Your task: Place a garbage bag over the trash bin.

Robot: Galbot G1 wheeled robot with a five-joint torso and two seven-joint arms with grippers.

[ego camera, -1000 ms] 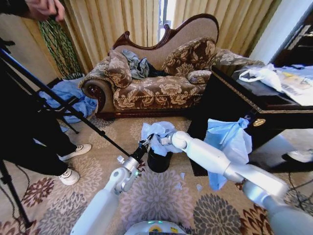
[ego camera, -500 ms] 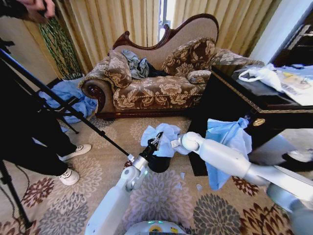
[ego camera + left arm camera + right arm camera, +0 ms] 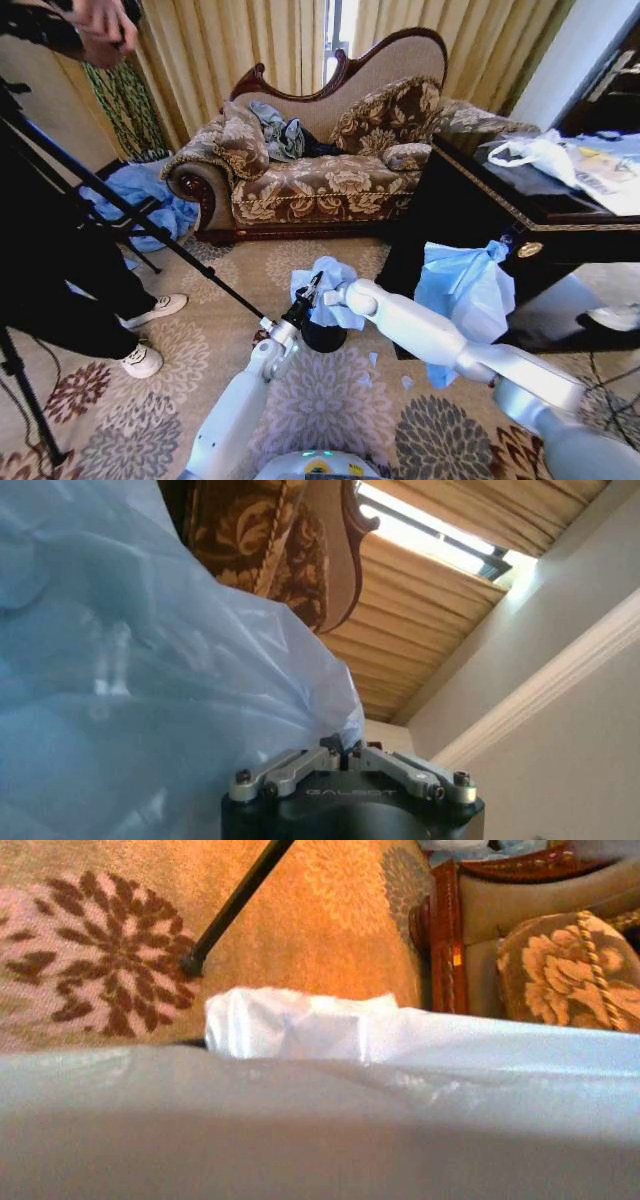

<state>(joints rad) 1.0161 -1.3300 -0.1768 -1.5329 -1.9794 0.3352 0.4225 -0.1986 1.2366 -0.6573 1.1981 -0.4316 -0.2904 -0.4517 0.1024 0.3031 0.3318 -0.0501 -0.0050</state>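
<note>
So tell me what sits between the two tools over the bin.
In the head view, the crumpled garbage bag bunches between the left tool and right tool, above the trash bin.

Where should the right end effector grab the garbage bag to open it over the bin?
Probably the garbage bag's loose rim opposite the left end effector, which is pinching one edge. Come from the right, level with the trash bin's mouth: the bag is bunched above it.

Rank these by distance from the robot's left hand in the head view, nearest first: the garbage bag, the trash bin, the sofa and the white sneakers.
1. The garbage bag: pinched in the left hand, right at its fingertips.
2. The trash bin: just below, on the carpet.
3. The sofa: just behind the bag, against the curtains.
4. The white sneakers: farthest, off to the robot's left, on the carpet.
</note>
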